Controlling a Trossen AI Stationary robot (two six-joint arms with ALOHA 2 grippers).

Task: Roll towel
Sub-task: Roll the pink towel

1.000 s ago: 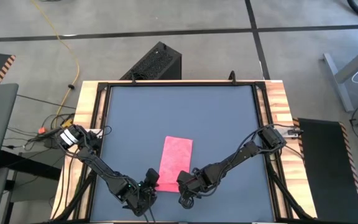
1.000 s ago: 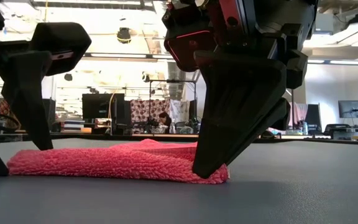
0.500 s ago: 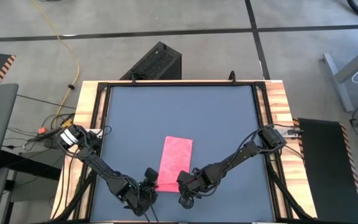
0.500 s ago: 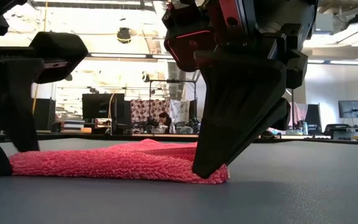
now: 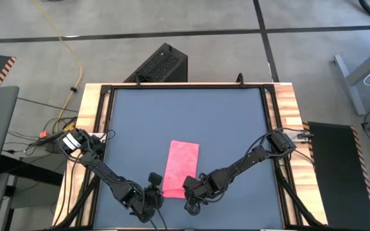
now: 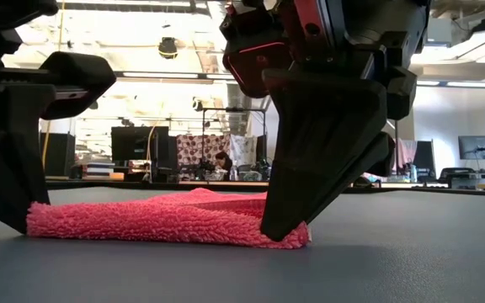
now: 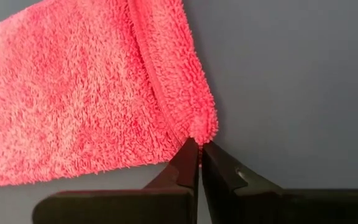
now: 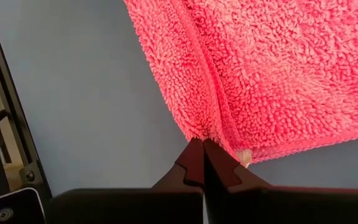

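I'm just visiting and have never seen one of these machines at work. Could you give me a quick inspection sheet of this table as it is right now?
Surface: dark grey mat in a wooden-edged frame.
Job's things: pink towel on the mat, near edge folded over in a narrow strip, roll just begun.
Clutter: nothing seen on the mat.
Grippers: left gripper shut on one near corner of the towel; right gripper shut on the other near corner.
Cables: yellow cable on the floor; wires by the left arm's base.
Surroundings: black box behind the table; workshop with monitors beyond.
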